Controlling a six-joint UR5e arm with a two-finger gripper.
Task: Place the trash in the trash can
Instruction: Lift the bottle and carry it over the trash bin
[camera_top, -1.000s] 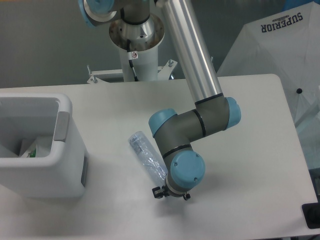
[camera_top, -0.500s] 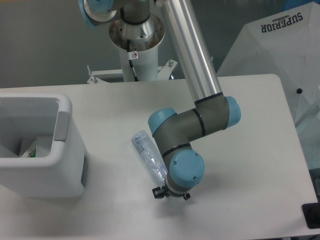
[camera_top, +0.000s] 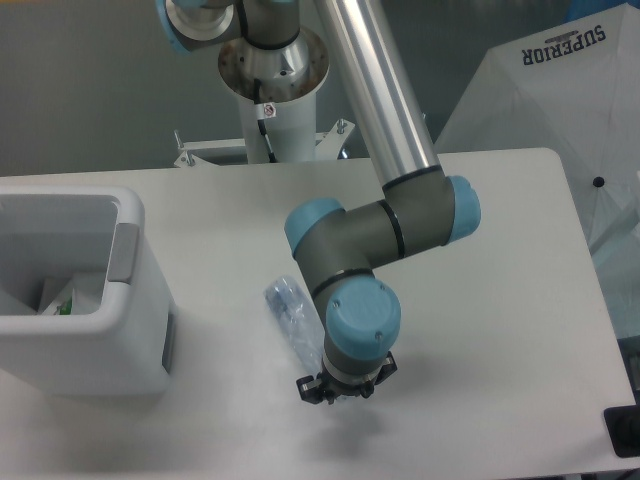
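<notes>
The crushed clear bluish bottle (camera_top: 290, 315) sits at the table's middle, its lower end hidden under my wrist. My gripper (camera_top: 335, 385) points down below the blue wrist cap, and its fingers are mostly hidden. The bottle moves with the wrist, so the gripper appears shut on it. The white trash can (camera_top: 140, 290) stands at the left edge, well left of the bottle. A crumpled wrapper with a green bit (camera_top: 62, 300) lies inside it.
The robot's base column (camera_top: 275, 70) stands behind the table at the back. A white "SUPERIOR" cover (camera_top: 560, 110) rises past the table's right edge. A black object (camera_top: 622, 430) sits at the lower right corner.
The wrist has shifted left and toward the camera. The bottle has shifted with it and now looks shorter and more tilted.
</notes>
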